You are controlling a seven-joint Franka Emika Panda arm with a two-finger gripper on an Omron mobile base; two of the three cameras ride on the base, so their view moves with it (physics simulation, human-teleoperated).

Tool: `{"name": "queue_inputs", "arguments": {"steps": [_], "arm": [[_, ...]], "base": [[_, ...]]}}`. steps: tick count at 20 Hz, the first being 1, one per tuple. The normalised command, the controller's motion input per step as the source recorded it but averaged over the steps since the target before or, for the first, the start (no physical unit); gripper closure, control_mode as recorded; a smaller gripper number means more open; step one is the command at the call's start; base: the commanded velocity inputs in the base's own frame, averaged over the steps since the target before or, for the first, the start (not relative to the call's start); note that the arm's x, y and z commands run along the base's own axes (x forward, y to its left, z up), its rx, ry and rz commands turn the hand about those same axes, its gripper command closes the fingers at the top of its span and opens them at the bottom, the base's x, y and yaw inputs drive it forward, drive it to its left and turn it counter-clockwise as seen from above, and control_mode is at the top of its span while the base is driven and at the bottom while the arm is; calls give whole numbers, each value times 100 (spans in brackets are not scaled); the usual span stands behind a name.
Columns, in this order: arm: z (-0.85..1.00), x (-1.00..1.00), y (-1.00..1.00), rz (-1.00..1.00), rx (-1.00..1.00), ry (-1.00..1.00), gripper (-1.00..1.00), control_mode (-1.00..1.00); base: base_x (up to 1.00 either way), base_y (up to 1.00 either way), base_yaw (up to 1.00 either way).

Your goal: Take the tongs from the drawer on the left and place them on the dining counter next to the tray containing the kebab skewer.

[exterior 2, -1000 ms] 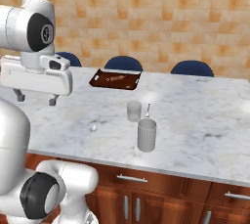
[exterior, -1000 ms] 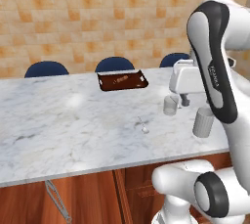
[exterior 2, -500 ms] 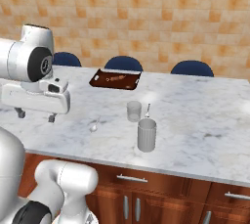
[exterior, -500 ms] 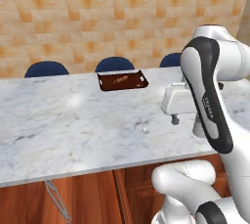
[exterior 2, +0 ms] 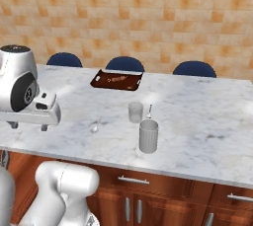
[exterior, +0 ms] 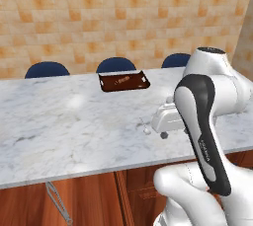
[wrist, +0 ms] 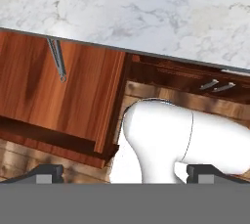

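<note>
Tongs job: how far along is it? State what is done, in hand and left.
Done: nothing yet; the tongs, probably the slim grey piece below the counter edge, are not beside the tray with the skewer. In hand: the gripper, jaws open and empty, hangs at the counter's near edge. Left: grasp them, carry them, set them by the tray.

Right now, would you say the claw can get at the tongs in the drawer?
Probably yes: the drawer stands pulled out below the dining counter's edge, the tongs lie uncovered in it, and the open claw hangs above with nothing between.
</note>
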Motion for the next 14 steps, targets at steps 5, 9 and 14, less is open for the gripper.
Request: {"name": "queue_inputs", "arguments": {"steps": [5,9,14], "arm": [[-21,0,46,0,0,-17,-100,-100],[-22,0,52,0,0,-14,-100,-100],[-25,0,48,0,0,-12,-100,-100]], "base": [[0,0,0],[0,0,0],[0,0,0]]}}
